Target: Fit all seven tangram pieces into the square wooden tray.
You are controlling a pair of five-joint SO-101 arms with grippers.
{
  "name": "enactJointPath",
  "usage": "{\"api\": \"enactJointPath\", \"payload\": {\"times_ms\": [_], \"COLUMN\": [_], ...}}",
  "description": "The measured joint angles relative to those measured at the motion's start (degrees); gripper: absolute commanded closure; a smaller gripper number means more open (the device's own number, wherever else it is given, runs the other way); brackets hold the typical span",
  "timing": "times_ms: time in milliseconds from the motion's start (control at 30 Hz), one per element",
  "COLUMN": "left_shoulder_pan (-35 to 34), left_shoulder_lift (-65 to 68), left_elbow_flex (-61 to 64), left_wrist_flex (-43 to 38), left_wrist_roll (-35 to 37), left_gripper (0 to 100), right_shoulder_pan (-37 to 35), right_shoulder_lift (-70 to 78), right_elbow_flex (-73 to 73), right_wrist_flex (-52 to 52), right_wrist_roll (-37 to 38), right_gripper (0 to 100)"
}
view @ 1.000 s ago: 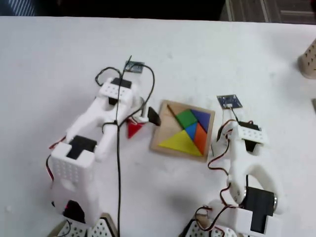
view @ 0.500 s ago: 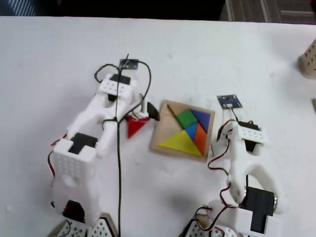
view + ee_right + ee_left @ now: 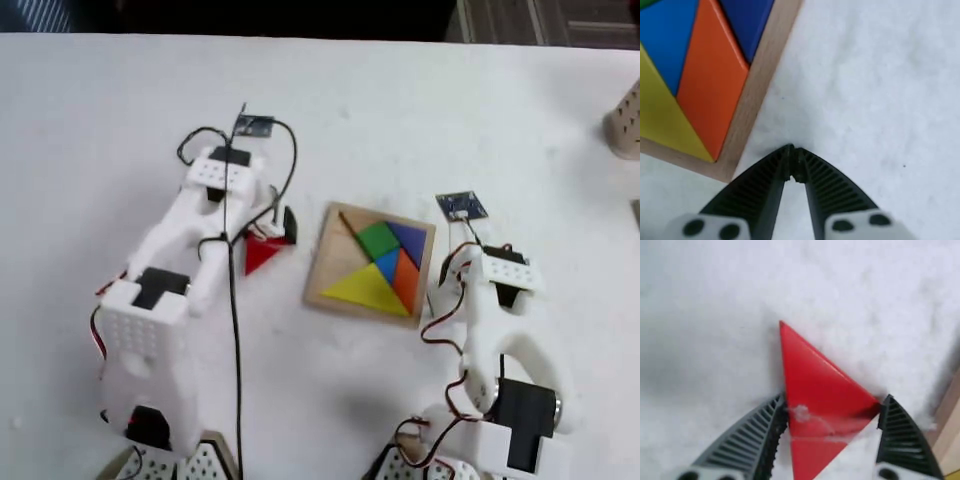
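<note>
My left gripper [image 3: 834, 409], jaws clamped on the red triangle [image 3: 815, 380], had dragged it slightly farther from the tray [image 3: 325, 270]. That left placement undone. My right gripper [image 3: 792, 156] sat closed and empty beside the tray.

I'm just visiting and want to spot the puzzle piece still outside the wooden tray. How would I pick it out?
Find the square wooden tray of coloured pieces in the middle of the white table. Beside it, on the left arm's side, a flat red triangular piece lies between the fingers of the left gripper. It is the only red piece and the only one outside the tray.
</note>
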Motion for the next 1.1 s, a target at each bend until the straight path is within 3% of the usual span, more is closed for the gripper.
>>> {"api": "enactJointPath", "payload": {"times_ms": [200,400,667,1100], "left_shoulder_pan": [0.00,0.00,0.35,0.53], "left_shoulder_lift": [0.00,0.00,-1.49,-1.58], "left_elbow_flex": [0.00,-0.09,-1.85,-2.64], "left_wrist_flex": [0.00,0.00,-1.14,-1.23], "left_wrist_roll": [0.00,0.00,-4.31,-5.01], "left_gripper": [74,98,98,98], "right_shoulder_pan": [0.00,0.00,0.00,0.00], "right_shoulder_lift": [0.00,0.00,0.00,0.00], "right_elbow_flex": [0.00,0.00,0.00,-0.09], "right_wrist_flex": [0.00,0.00,0.00,0.00], "right_wrist_roll": [0.00,0.00,0.00,0.00], "right_gripper": [98.1,98.1,98.1,98.1]}}
